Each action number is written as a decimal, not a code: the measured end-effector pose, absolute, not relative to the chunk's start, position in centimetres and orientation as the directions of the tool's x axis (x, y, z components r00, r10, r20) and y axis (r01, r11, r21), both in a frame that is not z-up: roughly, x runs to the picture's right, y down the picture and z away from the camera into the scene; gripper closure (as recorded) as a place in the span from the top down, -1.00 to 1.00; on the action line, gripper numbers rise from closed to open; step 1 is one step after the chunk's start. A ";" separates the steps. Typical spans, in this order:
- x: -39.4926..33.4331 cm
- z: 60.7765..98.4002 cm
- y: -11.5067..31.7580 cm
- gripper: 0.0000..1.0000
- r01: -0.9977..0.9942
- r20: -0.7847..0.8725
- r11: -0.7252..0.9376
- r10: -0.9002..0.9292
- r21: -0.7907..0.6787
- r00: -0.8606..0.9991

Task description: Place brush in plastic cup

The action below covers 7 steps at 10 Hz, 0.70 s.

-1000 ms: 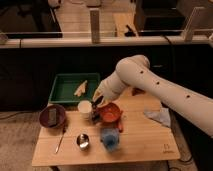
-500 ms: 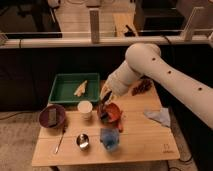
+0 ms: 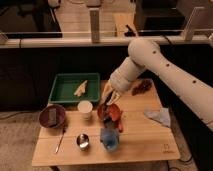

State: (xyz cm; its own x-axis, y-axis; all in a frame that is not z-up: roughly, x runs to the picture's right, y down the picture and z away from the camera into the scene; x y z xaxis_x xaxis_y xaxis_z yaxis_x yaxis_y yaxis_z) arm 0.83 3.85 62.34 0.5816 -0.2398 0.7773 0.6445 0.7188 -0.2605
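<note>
1. Since half a second ago the arm has moved only slightly; the gripper [image 3: 111,98] hangs high above the reddish bowl [image 3: 110,112].
2. Gripper state: shut, likely pinching something thin.
3. Brush [image 3: 120,120]: my best read is the dark thing held in the gripper, hanging down toward the plastic cup [image 3: 110,138]; uncertain, too blurred to confirm bristles.
4. Plastic cup sits upright at the table's front, just below the reddish bowl and just right of the steel cup [image 3: 82,140].
5. Step, as a judgement: carry/place phase, brush not yet in the cup. Task well along.
6. Next move calls for a short carry of the brush forward to drop it handle- or head-down into the cup mouth.
7. Clutter: white cup [image 3: 85,108] left of the bowl, spoon [image 3: 60,140] front left, dark bowl [image 3: 52,116] far left, green tray [image 3: 77,88] behind, cloth [image 3: 159,116] to the right, dark object [image 3: 141,87] at back right.
8. Risks: the steel cup is a near-neighbour decoy; a light cup may tip.
</note>
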 end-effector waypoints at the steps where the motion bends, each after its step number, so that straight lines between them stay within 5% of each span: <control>1: 0.7 62.3 4.1 -1.00 0.636 0.765 0.716 -0.229 -0.287 0.602; 7: -1.4 61.1 5.3 -1.00 0.614 0.729 0.711 -0.212 -0.342 0.651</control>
State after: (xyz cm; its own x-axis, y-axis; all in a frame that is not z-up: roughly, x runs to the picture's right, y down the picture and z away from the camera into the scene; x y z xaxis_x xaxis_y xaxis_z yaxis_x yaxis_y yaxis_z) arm -1.45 5.25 61.06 0.6509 -0.2122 0.7289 0.6144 0.7112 -0.3416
